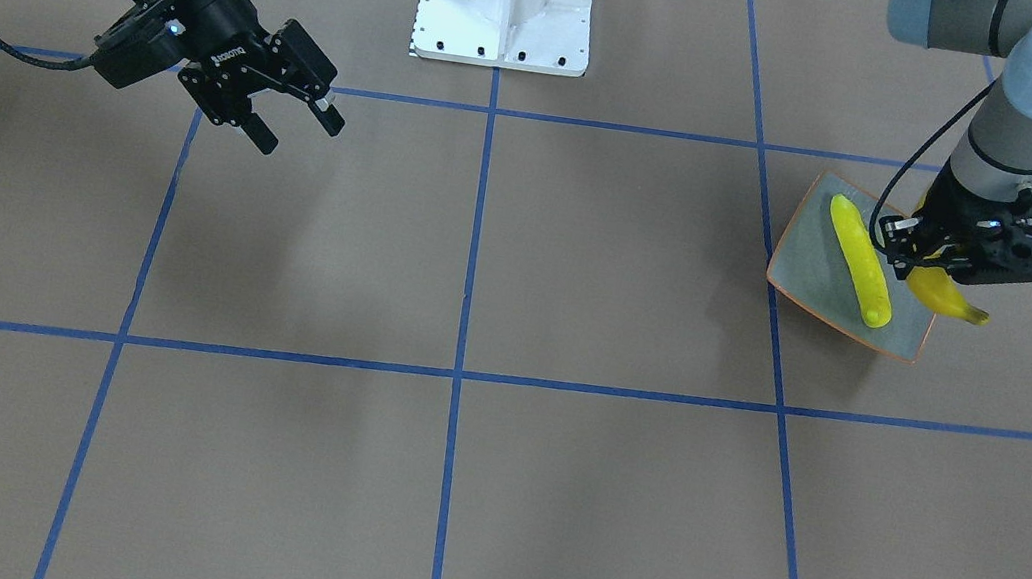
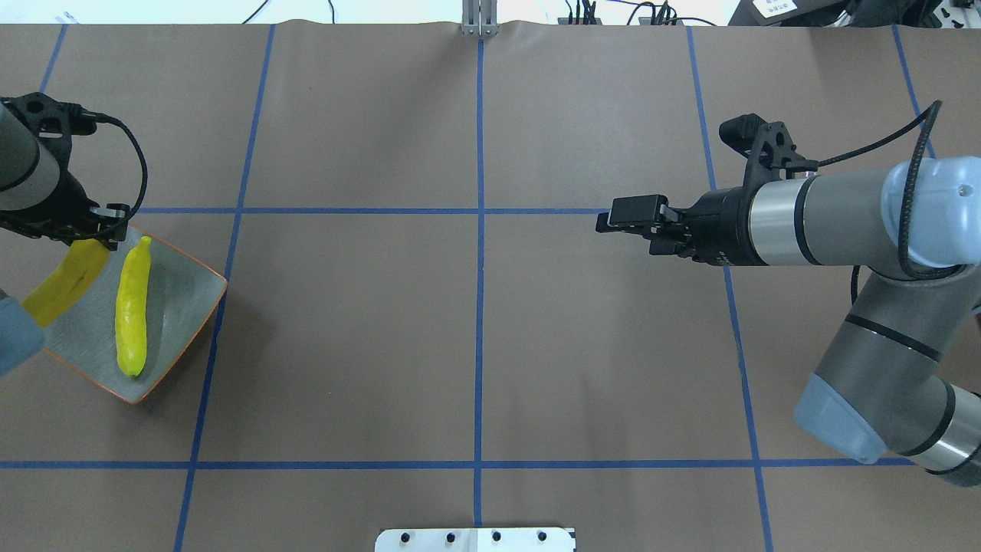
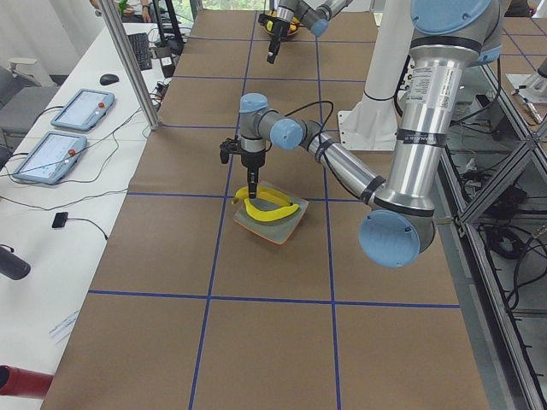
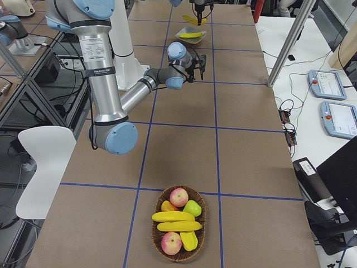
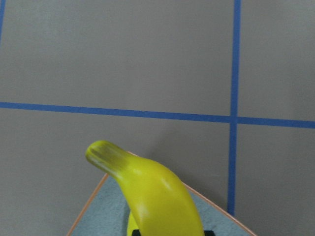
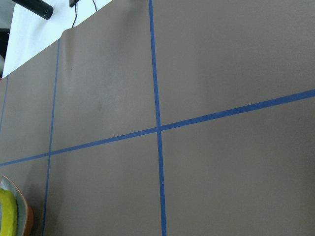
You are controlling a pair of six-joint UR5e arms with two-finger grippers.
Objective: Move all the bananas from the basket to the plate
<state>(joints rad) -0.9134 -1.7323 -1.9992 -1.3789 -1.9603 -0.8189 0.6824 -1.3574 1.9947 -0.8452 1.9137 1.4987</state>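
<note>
**Two at one end, two at the other**

Most of what I see is the brown desk (image 1: 577,288), crossed by a grid of blue tape. At the end on the robot's right stands the woven basket (image 4: 202,207). In it two bananas (image 4: 174,216) lie side by side among apples and other fruit. Well apart from it, at the opposite end, sits the plate (image 2: 184,295): squarish, glossy grey-blue, with a thin orange rim.

One banana (image 2: 132,307) lies flat along the dish. A second banana (image 1: 956,303) slants over the plate's outer edge, and the left end effector (image 1: 928,269) is clamped on it near its middle. I cannot tell whether it touches the dish. The right end effector (image 1: 296,127) hangs over bare desk with its fingers spread and nothing between them.

All the bananas are bright yellow and curved, and the held one has a small dark tip. I'd judge them light, stiff and a little slick. Pinched at an end, one could swing or slip. The safer hold looks like the middle of the curve, with the jaws set across the narrow width.
</note>
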